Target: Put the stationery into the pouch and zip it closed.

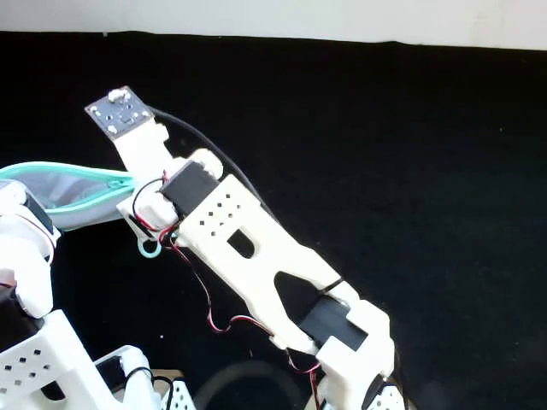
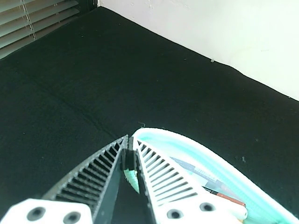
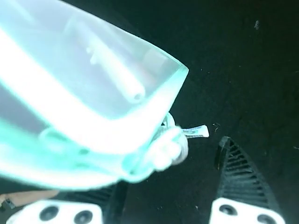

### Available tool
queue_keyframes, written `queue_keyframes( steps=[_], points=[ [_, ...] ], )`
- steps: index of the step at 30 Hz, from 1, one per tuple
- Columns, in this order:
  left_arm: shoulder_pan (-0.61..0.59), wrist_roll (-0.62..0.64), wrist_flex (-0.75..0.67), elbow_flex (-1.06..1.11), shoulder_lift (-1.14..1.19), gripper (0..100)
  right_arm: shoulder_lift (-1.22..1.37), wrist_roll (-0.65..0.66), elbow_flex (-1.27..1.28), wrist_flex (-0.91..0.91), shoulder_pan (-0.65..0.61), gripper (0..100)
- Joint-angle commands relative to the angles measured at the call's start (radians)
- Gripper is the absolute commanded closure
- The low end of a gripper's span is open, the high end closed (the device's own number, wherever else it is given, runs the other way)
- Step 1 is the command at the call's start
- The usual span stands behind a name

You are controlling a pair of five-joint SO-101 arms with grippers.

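Black cloth covers the table (image 1: 385,128) in the high view. A mint-green pouch (image 1: 73,192) is at the left side, one end reaching the left arm (image 1: 26,265). The right gripper (image 1: 147,224) sits at the pouch's other end, just above a small green zip ring (image 1: 149,248).

From the left wrist, the left gripper (image 2: 129,156) has its two ribbed fingers pressed together on the rim of the pouch. Pens (image 2: 205,179) show inside the pouch just beside the fingers. A pale wall (image 2: 224,32) borders the table's far edge.

From the right wrist, the pouch's corner hangs very close and see-through. The right gripper's fingers stand apart, with the zip ring and its metal tab (image 3: 195,132) between them. Whether either finger touches the ring cannot be told.
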Motion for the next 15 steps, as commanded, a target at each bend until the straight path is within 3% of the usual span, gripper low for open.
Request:
queue_keyframes(
  steps=[1, 15],
  points=[
    [0.004, 0.006, 0.005, 0.048, 0.039, 99, -0.008, -0.034, 0.062, -0.077, 0.008, 73.8],
    [0.004, 0.006, 0.005, 0.048, 0.039, 99, -0.010, -0.068, 0.364, -0.371, 0.018, 73.8]
  ],
)
